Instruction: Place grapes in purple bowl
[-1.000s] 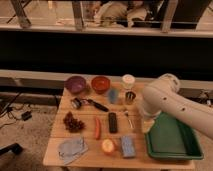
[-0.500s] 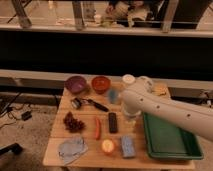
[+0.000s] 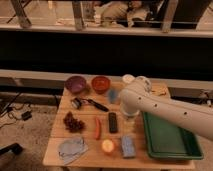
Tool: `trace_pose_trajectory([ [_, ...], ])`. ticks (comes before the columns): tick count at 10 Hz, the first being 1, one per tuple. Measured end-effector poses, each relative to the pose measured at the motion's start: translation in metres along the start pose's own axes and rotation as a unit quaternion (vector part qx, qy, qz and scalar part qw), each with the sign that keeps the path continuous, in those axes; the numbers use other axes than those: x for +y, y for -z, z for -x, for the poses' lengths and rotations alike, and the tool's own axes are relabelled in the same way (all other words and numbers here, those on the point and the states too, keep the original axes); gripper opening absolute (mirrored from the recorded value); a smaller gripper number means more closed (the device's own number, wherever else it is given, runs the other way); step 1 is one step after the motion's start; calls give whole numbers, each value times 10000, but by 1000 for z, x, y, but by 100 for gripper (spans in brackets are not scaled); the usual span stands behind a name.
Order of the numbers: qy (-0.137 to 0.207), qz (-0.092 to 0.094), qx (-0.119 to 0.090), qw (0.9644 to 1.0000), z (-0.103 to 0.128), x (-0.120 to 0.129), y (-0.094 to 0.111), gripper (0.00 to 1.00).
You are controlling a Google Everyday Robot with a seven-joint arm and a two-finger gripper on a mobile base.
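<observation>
Wooden table [image 3: 95,158], orange-red bowl [image 3: 101,83], green tray [image 3: 165,136], long red vegetable [image 3: 97,128], blue sponge [image 3: 128,146], grey cloth [image 3: 71,149]

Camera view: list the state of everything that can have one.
End effector: open, empty, over the middle of the table.
Grapes: on the table, untouched.
Purple bowl: upright, no grapes inside.
Orange bowl: upright.
Green tray: flat, partly hidden by the arm.

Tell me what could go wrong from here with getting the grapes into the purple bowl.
The gripper, mostly hidden under the arm's bend, is right of the black bar and red-orange vegetable, which lie between it and the grapes; reaching across could knock them. The orange-red bowl beside the purple bowl invites a wrong drop.
</observation>
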Motion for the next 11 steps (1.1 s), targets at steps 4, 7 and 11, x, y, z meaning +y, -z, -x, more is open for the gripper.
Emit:
trace_pose_trajectory([
  [4,347,82,-478,9982,44,11,-9,80],
  [7,707,23,-850,9939,103,13,-17,80],
  [11,981,-30,-1154,9885,146,9,-33,80],
])
